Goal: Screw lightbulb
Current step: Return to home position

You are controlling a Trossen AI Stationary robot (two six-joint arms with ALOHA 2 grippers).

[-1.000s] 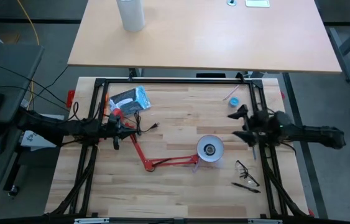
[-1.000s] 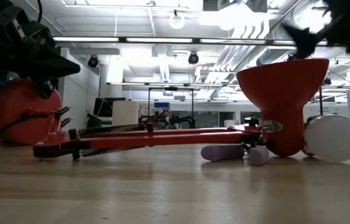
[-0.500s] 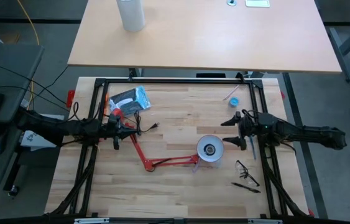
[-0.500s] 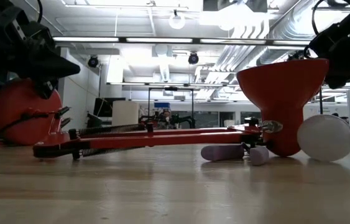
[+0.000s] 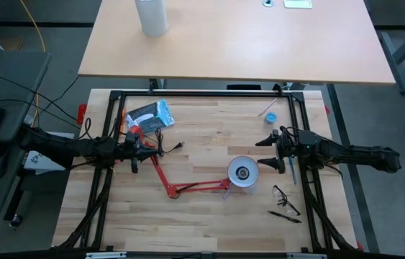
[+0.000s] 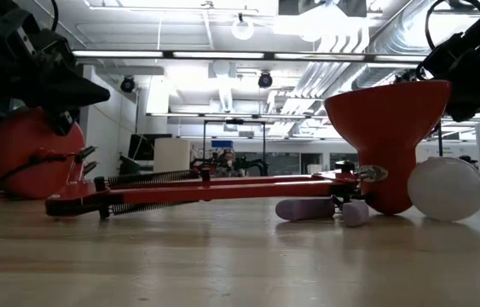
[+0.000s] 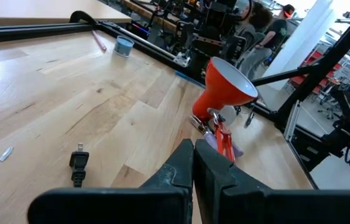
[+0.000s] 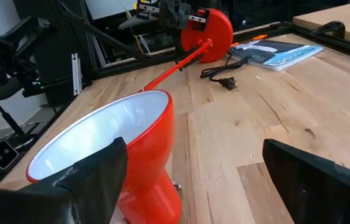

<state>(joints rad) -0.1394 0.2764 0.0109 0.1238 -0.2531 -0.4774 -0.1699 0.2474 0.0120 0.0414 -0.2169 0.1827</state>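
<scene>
The red lamp lies on its side on the table, its shade [image 5: 243, 173] opening upward and its round base [image 6: 31, 153] at the left. The small white lightbulb [image 6: 447, 189] rests on the table just right of the shade [image 6: 389, 136]; I cannot make it out in the high view. My right gripper [image 5: 268, 155] is open and hovers right of the shade and above the bulb. In the right wrist view [image 8: 202, 186] its fingers stand wide apart, one beside the shade's rim [image 8: 112, 143]. My left gripper [image 5: 143, 147] is shut and empty above the table by the lamp's base.
A blue and white packet [image 5: 148, 115] lies at the far left. A black plug [image 7: 78, 165] lies on its cord in front of my left gripper. A small blue round object [image 5: 270, 117] and a pencil lie at the far right. Glasses [image 5: 286, 194] and a pen lie near right.
My right gripper has gone toward the table's left edge and down, ending close beside the lamp shade, then kept still. The white bulb has shifted a little along the table toward the shade and now lies still.
</scene>
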